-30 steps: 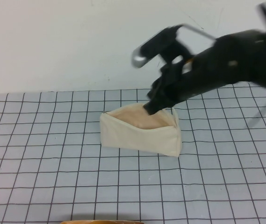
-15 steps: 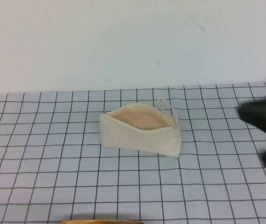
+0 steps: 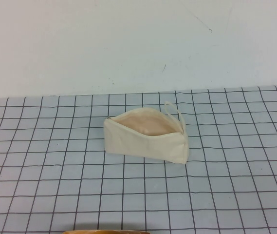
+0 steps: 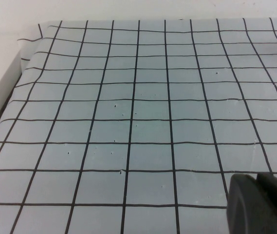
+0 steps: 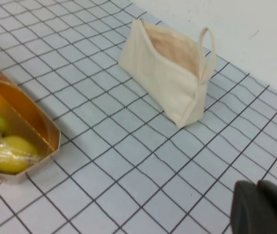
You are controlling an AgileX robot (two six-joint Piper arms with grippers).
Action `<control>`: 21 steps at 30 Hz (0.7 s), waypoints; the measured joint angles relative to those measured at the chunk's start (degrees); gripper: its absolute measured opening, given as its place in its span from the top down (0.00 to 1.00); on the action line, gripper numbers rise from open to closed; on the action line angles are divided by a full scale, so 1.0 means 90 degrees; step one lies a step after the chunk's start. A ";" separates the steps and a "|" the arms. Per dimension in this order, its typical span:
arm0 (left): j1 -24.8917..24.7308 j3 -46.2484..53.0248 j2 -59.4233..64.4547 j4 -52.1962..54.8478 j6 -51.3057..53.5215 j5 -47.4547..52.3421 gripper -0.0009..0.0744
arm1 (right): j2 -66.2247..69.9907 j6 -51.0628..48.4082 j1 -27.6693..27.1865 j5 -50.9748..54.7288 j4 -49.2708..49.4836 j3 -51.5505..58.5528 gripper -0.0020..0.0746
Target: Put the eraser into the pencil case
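The pencil case [image 3: 145, 139] is a cream-white wedge pouch lying on the grid mat, its mouth open and the tan-pink lining showing. Its thin loop strap [image 3: 173, 109] stands up at the right end. It also shows in the right wrist view [image 5: 167, 73]. The eraser is not in view in any frame. Neither arm shows in the high view. My left gripper [image 4: 256, 179] is shut and empty over bare mat. My right gripper [image 5: 256, 186] is shut and empty, well away from the pouch.
A gold tray [image 5: 50, 141] holding yellow fruit stands on the mat at the robot's side of the pouch; its rim [image 3: 106, 231] peeks in at the high view's bottom edge. A white wall rises behind the mat.
My right arm was at the pouch's mouth a second ago. It has pulled back to the right and left the high view. The pouch has not moved.
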 joint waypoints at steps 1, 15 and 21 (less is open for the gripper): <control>0.0000 0.0000 0.0000 0.0000 0.0000 0.0000 0.99 | -0.0136 0.0028 0.0000 -0.0017 -0.0026 0.0113 0.98; 0.0000 -0.0011 0.0000 0.0000 0.0000 0.0000 0.99 | -0.1560 0.0204 -0.1227 -0.2450 -0.0254 0.2131 0.98; 0.0000 -0.0011 0.0000 0.0000 0.0000 0.0000 0.99 | -0.2241 0.0209 -0.3380 -0.2571 -0.0200 0.2748 0.98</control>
